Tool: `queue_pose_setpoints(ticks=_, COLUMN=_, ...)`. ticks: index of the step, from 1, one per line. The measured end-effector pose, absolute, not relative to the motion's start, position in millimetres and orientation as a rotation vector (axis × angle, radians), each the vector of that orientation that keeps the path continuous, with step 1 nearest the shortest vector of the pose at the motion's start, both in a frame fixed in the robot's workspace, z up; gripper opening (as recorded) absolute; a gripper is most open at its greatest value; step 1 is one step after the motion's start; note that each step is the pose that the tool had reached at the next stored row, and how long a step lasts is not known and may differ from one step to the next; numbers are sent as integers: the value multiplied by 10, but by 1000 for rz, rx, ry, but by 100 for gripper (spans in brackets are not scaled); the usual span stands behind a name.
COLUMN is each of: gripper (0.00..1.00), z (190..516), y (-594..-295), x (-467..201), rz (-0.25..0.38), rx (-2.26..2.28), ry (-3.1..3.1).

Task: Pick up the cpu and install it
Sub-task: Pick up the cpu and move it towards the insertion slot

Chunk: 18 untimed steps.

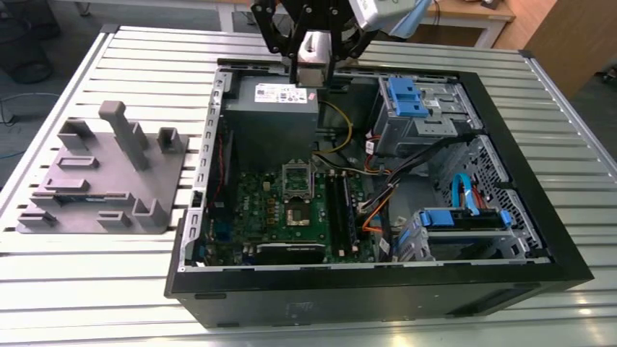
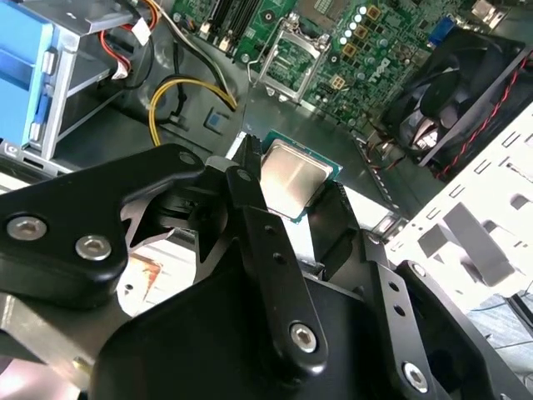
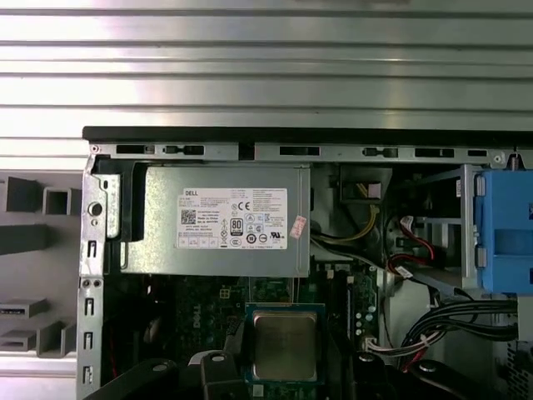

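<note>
The end effector (image 2: 290, 185) grips the cpu (image 2: 296, 173) by its edges, silver top showing, raised over the grey power supply (image 3: 225, 218).

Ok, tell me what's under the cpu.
The cpu sits in the hand, above the open case. Green motherboard shows past its edge; the spot directly beneath is covered by the chip itself.

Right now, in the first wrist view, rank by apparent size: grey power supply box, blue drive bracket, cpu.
1. grey power supply box: clearly largest.
2 and 3. blue drive bracket and cpu: look alike; the bracket runs off the picture and the cpu is nearer the camera, so unranked.
</note>
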<state>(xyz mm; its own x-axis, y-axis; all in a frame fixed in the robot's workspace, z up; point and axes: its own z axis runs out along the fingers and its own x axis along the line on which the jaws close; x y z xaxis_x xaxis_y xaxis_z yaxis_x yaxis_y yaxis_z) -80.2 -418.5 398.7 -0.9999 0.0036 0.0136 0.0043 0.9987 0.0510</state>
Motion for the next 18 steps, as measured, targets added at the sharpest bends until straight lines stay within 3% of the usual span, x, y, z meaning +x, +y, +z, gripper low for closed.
queue_pose_setpoints(ticks=18, gripper=47, z=3853, y=-4377, x=-802, rz=-79, rx=-14, ry=-3127)
